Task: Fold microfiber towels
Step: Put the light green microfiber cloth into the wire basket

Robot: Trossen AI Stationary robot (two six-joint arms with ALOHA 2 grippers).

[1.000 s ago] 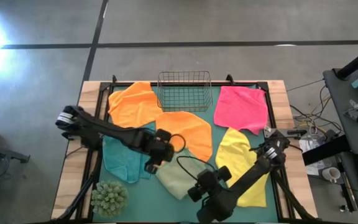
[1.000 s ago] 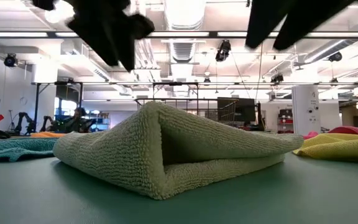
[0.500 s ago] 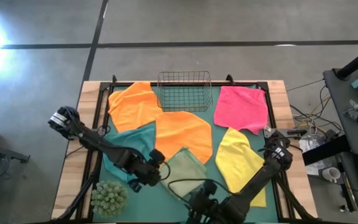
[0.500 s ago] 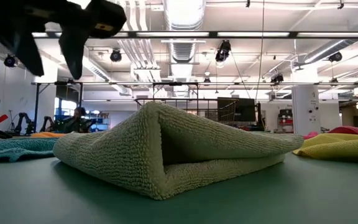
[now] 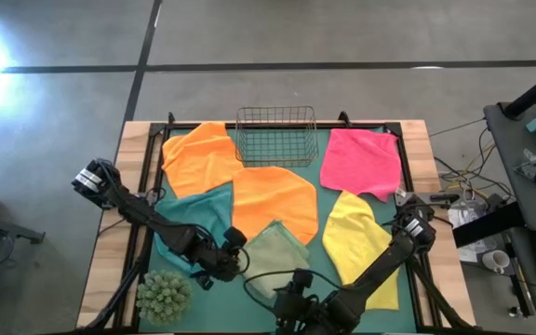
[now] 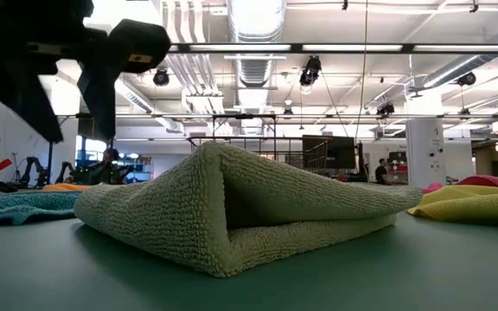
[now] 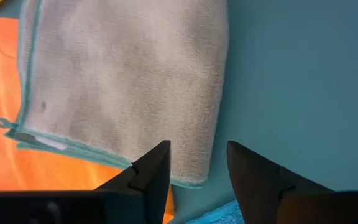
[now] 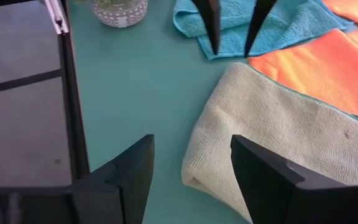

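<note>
The pale olive-green towel point(image 5: 275, 256) lies folded on the teal mat near the front edge; in the low view its upper layer point(image 6: 232, 194) humps up over the lower one. My left gripper point(image 7: 197, 167) hangs open above the towel's left edge, clear of it, between the olive and teal towels point(image 5: 189, 219). My right gripper point(image 8: 191, 171) stands open over the mat at the towel's near side, also clear of it. Farther back lie two orange towels point(image 5: 273, 200) point(image 5: 201, 154), a pink one point(image 5: 361, 160) and a yellow one point(image 5: 354, 233).
A wire basket point(image 5: 277, 135) stands at the far middle. A green spiky plant ball point(image 5: 164, 296) sits at the near left corner, close to my left arm. Bare mat point(image 8: 135, 81) shows between the olive towel and the plant ball.
My left gripper has gone down and toward the table's near edge, from over the orange and teal towels to the olive towel's left edge. My right gripper has moved toward the near edge and rolled. The towels have stayed in place.
</note>
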